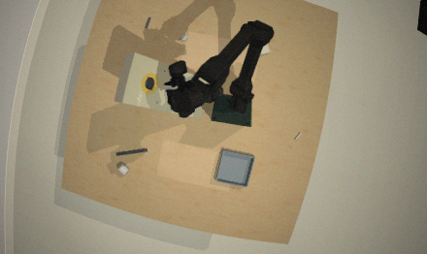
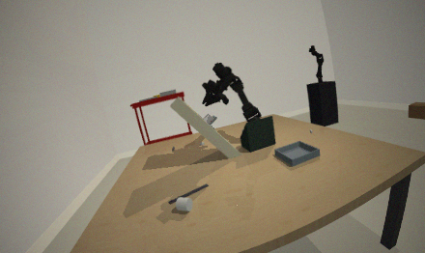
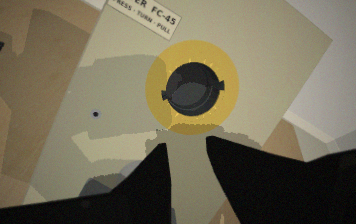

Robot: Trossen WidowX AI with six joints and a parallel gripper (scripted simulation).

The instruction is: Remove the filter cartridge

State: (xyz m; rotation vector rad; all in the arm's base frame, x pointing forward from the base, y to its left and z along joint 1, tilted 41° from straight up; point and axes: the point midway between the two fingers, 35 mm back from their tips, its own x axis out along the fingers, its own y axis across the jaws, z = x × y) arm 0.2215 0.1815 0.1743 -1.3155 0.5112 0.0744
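Gripper [image 1: 171,94] [image 2: 208,102] [image 3: 186,147] fingers stand apart with nothing between them, over the face of the service panel [image 1: 133,90] [image 2: 203,126] [image 3: 260,75]. The panel's yellow-ringed socket [image 1: 144,82] [image 3: 155,100] is vacant — a pale grey piece [image 2: 210,118] shows close to the panel's face, possibly the cartridge, though I cannot tell. The tray [image 1: 235,168] [image 2: 297,154] holds nothing.

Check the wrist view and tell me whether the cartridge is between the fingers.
No, only the bare panel shows between the fingers.
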